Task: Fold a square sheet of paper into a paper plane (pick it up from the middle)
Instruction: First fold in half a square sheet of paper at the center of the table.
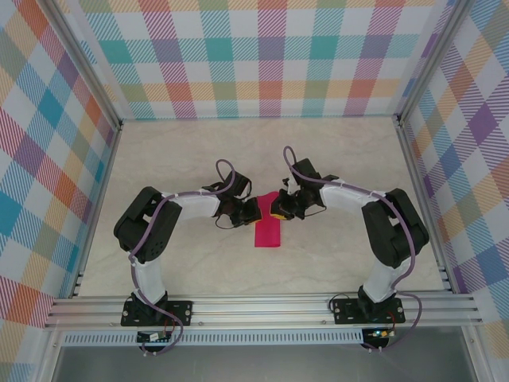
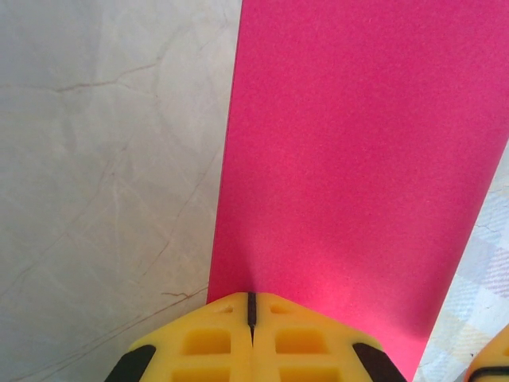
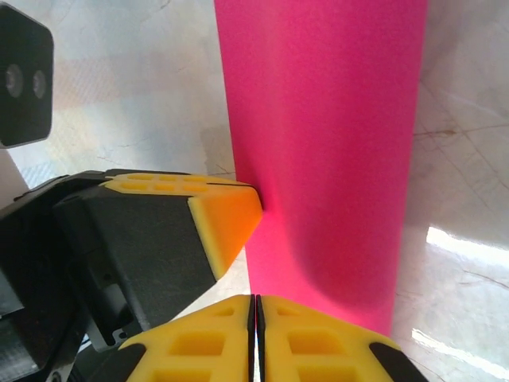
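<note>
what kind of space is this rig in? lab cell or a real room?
Most likely a purpose-built lab cell, not a lived-in room: the left arm and right arm are bolted to an aluminium rail, plaid panel walls enclose three sides, and the marble-look table carries a pink paper.

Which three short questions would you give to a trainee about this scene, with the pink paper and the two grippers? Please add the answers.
1. True or false: the left gripper and the right gripper are both shut.
2. Seen from above, the sheet of paper looks like: A) a narrow rectangle, B) a pointed dart, C) a crumpled ball.
3. Fill in: counted from the arm bases, both grippers work at the ___ half of the paper.

Key: 1 true; 2 A; 3 far.
</note>
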You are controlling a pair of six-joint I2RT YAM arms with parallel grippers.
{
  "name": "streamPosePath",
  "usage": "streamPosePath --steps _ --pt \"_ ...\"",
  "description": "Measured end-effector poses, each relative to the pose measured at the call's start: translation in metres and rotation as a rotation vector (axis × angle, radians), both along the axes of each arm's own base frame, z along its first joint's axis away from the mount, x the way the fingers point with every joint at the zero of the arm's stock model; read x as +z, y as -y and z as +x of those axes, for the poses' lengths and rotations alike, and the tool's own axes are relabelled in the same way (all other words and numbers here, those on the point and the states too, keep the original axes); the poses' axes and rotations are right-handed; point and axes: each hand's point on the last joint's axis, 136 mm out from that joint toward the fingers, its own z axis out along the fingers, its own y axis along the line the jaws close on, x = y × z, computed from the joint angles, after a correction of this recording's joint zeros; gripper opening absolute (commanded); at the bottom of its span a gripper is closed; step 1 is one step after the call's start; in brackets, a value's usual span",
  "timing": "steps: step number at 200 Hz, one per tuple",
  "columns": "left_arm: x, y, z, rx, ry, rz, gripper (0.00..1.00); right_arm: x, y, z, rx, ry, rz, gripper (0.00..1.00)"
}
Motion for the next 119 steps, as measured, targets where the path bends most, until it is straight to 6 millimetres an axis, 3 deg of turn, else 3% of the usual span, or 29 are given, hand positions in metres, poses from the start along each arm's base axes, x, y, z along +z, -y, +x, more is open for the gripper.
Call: streamPosePath --steps 119 --pt "0.0 0.0 0.0 0.0 0.0 0.001 0.0 -0.036 0.014 -0.009 -0.018 -0.055 0.007 0.13"
